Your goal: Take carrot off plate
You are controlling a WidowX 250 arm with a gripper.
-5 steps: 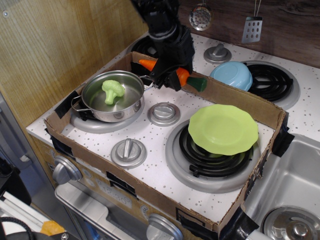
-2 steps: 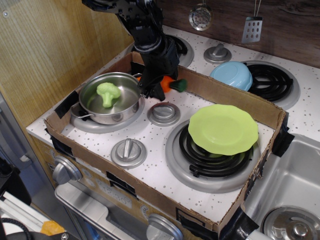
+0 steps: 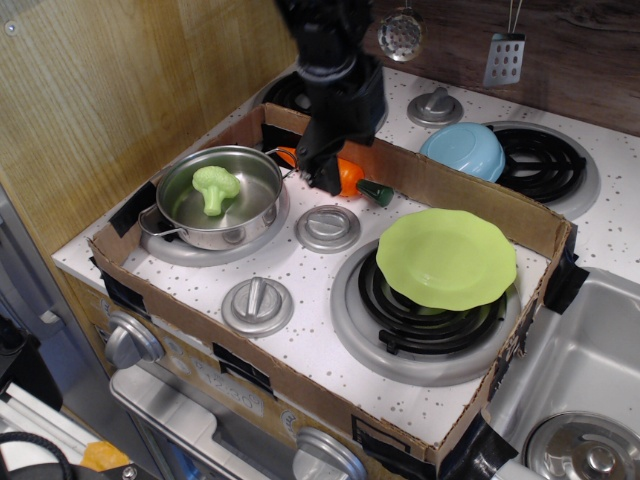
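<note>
The orange carrot (image 3: 351, 178) lies slanted at the back of the stovetop, between the steel pot and the cardboard back wall. Its tip points left and its dark green stub points right and down. My gripper (image 3: 328, 172) comes down from above, and its dark fingers straddle the carrot's middle and hide it. I cannot tell whether the jaws still press on it. The lime-green plate (image 3: 446, 257) sits bare on the front right burner, well to the right of the gripper.
A steel pot (image 3: 220, 195) holding green toy broccoli (image 3: 214, 187) sits on the left burner. A light blue bowl (image 3: 463, 150) lies behind the cardboard wall (image 3: 450, 188). Knobs (image 3: 327, 226) stand mid-stove. A sink (image 3: 585, 380) is at the right.
The carrot came down from its raised position to the stovetop beside the pot. The arm swung left and then back to upright over it.
</note>
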